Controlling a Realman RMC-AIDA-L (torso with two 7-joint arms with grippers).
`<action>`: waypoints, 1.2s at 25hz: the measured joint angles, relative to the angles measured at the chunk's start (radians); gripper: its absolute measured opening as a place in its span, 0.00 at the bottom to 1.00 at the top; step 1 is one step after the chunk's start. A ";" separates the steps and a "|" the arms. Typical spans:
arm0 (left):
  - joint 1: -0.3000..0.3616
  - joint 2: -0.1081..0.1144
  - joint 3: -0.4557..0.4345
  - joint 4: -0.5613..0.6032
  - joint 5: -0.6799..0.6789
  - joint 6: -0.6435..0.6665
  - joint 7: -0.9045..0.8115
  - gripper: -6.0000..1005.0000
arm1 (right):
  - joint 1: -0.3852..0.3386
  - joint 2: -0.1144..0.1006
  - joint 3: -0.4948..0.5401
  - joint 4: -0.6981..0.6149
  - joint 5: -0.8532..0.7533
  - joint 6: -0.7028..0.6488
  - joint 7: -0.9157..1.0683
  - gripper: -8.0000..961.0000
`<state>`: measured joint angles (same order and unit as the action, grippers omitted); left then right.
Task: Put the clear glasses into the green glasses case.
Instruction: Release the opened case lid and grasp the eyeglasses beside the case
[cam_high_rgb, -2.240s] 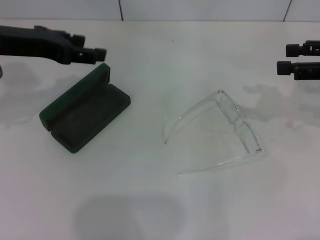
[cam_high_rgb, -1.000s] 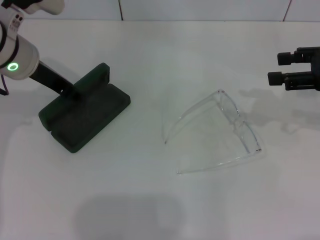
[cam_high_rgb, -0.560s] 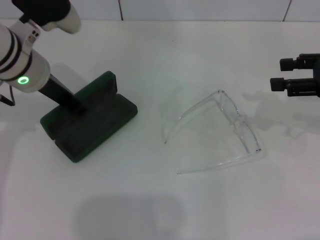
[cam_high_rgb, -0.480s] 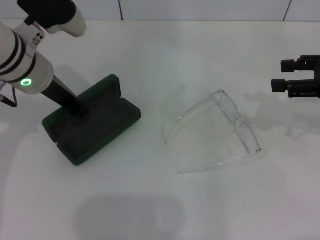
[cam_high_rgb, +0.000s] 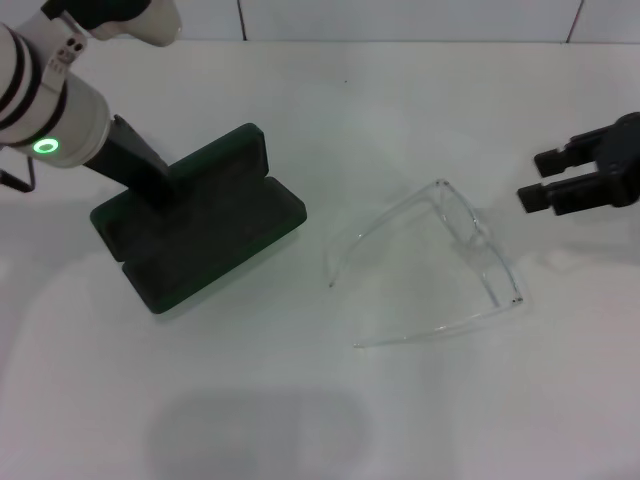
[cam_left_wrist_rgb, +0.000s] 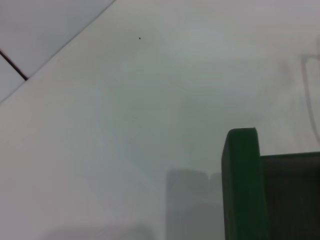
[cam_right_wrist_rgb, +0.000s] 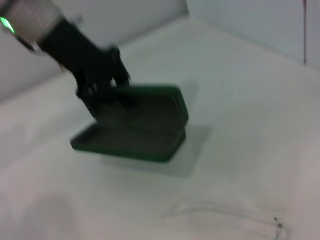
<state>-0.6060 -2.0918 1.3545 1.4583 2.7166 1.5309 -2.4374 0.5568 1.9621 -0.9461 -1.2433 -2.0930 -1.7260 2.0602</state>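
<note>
The clear glasses (cam_high_rgb: 450, 265) lie on the white table (cam_high_rgb: 300, 400), lens side toward three o'clock and both arms splayed open toward nine, unmoved over the last couple of seconds. From where I sit they are at about four o'clock from the green glasses case (cam_high_rgb: 200, 225), well apart from it, with bare table between.

The case is what has changed. It is held open above the table, lid propped up at the far side, and it has been lifted and carried toward two o'clock, nearer the glasses than a second ago. My left gripper (cam_high_rgb: 150, 185) has come down onto its far left part; the right wrist view shows the dark fingers (cam_right_wrist_rgb: 100, 82) at the lid edge, clamping it. I read this as the case being lifted and carried toward the glasses, which shortens the carry.

My right gripper (cam_high_rgb: 560, 185) hovers at about two o'clock from the glasses, near their lens end but not touching, fingers spread with a clear gap and holding nothing. It has tilted and dropped slightly toward them. The pickup has not yet begun.
</note>
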 joint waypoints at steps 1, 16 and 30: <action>0.007 0.000 0.000 0.012 -0.001 0.002 0.001 0.12 | 0.016 0.009 -0.025 -0.044 -0.050 -0.003 0.050 0.72; 0.080 0.000 0.029 0.051 -0.091 -0.020 0.079 0.10 | 0.291 0.045 -0.209 -0.021 -0.439 -0.149 0.644 0.47; 0.158 0.000 0.040 0.109 -0.151 -0.038 0.164 0.09 | 0.368 0.050 -0.252 0.196 -0.505 0.037 0.655 0.46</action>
<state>-0.4483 -2.0922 1.3945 1.5675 2.5659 1.4932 -2.2731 0.9244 2.0119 -1.1984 -1.0472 -2.5985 -1.6892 2.7151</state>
